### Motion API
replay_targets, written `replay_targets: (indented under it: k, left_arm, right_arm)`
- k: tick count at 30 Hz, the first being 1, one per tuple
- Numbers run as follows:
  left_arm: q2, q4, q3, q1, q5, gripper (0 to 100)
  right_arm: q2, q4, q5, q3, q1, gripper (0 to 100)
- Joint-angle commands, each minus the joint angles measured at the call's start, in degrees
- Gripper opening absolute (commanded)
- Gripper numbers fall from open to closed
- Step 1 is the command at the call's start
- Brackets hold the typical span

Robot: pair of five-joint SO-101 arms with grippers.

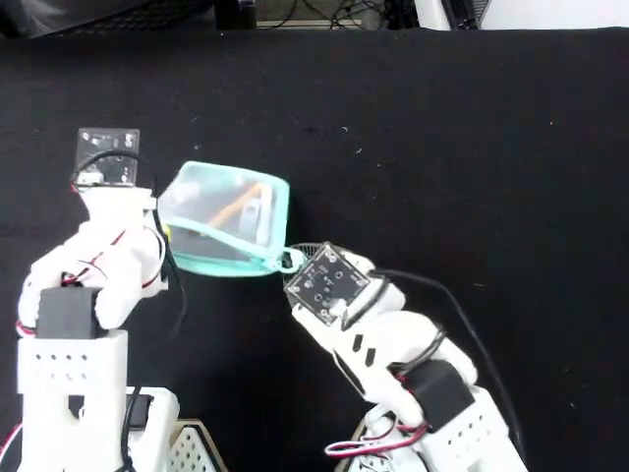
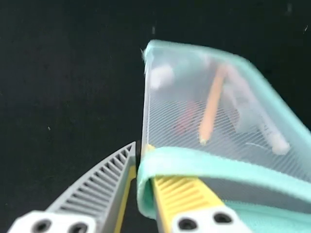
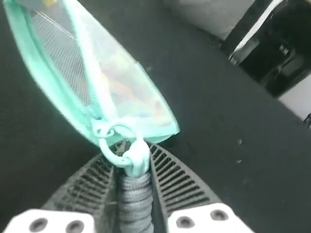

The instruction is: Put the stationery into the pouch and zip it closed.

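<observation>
pouch (image 1: 224,216) spans between the two grippers, stationery inside: orange pencil (image 2: 211,109) and a white piece (image 2: 163,75) show through the mesh

left gripper (image 2: 141,156) is almost closed, pinching the pouch's end seam. teal zip band drapes over the yellow finger (image 2: 182,194), grey finger (image 2: 104,187) on the outer side. pouch body runs straight out ahead of those jaws

right gripper (image 3: 133,145) is clamped on the zipper pull (image 3: 138,161) at the opposite corner, ring (image 3: 114,141) just ahead of the tips, pouch fanning away in front

pouch long axis = line joining the two sets of jaws, so the zip track lies along the pull direction. slider looks to sit at the right-gripper end of the track; my read is the zip is still open

right arm is the one on the pull, left is only the anchor. the remaining travel means the right jaws moving toward the left ones along that axis

room: black table (image 1: 472,147) runs on well beyond the pouch on the far side of both jaws; the arm bases behind and the table's far edge are the limits
</observation>
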Motion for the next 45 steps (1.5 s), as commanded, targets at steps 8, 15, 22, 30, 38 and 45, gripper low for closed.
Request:
replay_targets:
  k: [8, 15, 22, 30, 38, 45]
  left_arm:
    - [-0.53, 0.26, -19.21, -0.48, 0.79, 18]
    - [-0.62, 0.35, -25.45, -0.57, 0.79, 18]
    - [-9.58, 10.11, -27.38, -4.09, 0.35, 18]
    - [-14.33, 5.63, -6.29, 8.04, -1.49, 18]
    - [-13.63, -23.30, 14.20, 9.89, -1.23, 18]
    - [-10.20, -41.85, 22.64, 1.54, 13.45, 18]
  right_arm:
    - [22.37, 2.55, 5.36, -23.25, -0.70, 1.2]
    - [37.23, 2.37, 8.88, -39.25, -0.88, 1.2]
    - [47.52, 2.64, 8.88, -53.14, -0.88, 1.2]
    - [56.66, 2.37, 8.26, -58.77, -0.62, 1.2]
    - [56.75, 2.46, 4.22, -59.82, -0.97, 1.2]
    - [56.75, 2.99, 4.31, -58.86, -2.46, 1.2]
